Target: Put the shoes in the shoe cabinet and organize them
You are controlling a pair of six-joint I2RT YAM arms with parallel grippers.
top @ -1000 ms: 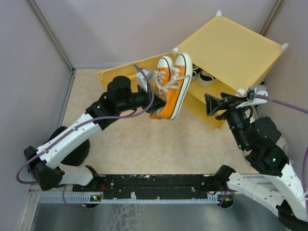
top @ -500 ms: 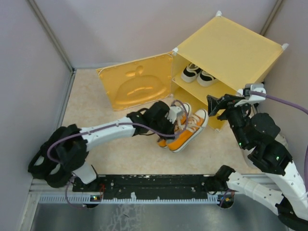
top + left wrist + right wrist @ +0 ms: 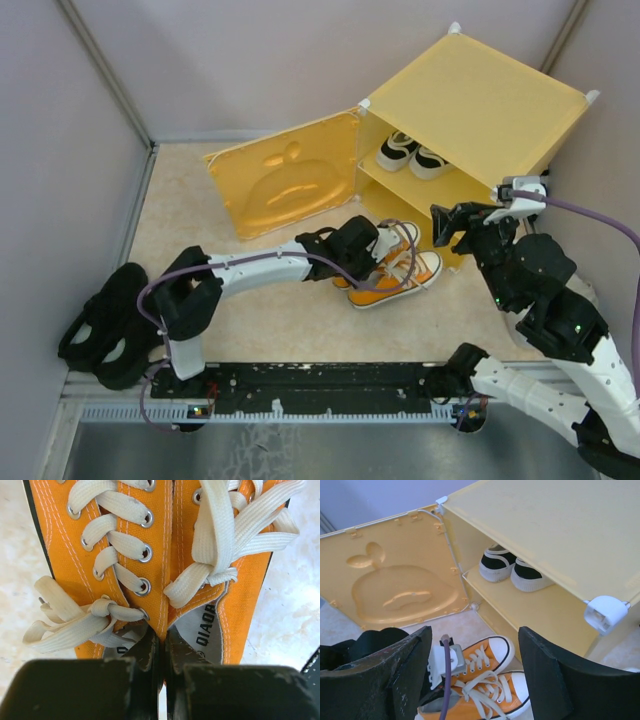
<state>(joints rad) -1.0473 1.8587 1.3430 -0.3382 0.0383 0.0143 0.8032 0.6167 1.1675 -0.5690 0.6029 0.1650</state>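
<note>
The pair of orange shoes [image 3: 400, 275] is low at the floor in front of the yellow shoe cabinet [image 3: 480, 100], toes toward its lower opening. My left gripper [image 3: 365, 255] is shut on the two inner collars pressed together, as the left wrist view [image 3: 162, 640] shows with the orange shoes [image 3: 165, 555] ahead. A black-and-white pair [image 3: 412, 155] stands on the inner shelf. The door [image 3: 285, 185] hangs open to the left. My right gripper [image 3: 465, 222] is open and empty, hovering above the orange shoes [image 3: 485, 680]. The off-white shoes are mostly hidden behind my right arm in the top view.
Grey walls close in the beige floor [image 3: 200, 230] on the left, back and right. The open door [image 3: 395, 585] takes up the back left. The left arm's cable [image 3: 150, 300] loops over the floor. A black rail [image 3: 330, 385] runs along the near edge.
My left arm brought the orange pair down from in front of the door to floor level, then shifted it right toward the cabinet's lower opening. The right arm barely moved.
</note>
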